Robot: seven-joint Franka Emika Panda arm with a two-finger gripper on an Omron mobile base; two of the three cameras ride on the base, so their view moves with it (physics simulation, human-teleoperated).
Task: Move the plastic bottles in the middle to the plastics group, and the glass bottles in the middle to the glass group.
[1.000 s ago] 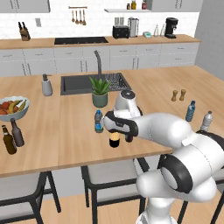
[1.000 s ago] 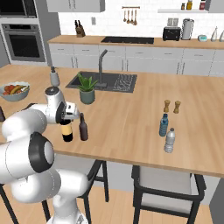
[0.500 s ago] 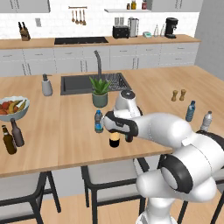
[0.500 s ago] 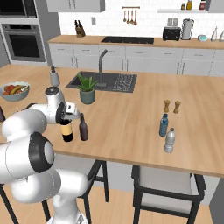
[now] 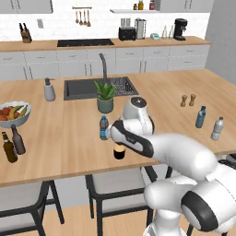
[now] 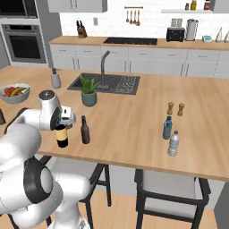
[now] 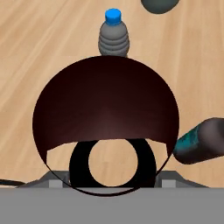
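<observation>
End effector (image 6: 62,121) down over wine bottle (image 6: 61,136) top, grip state unclear; beer bottle (image 6: 84,130) just beside at 3 o'clock on worktop (image 6: 134,120); water bottle (image 5: 104,127) close at 11 o'clock in left base view; glass group (image 5: 13,143) far toward 9.

Your arm reaches forward over bench (image 5: 64,138), elbow bent, forearm sloping down to wrist at near edge. Gripper (image 5: 119,138) points straight down, hand sits directly above wine bottle (image 5: 119,152). In hand view, bottle's dark body fills centre below camera. Fingers hidden behind bottle; you cannot tell whether they clamp it or stand apart.
</observation>
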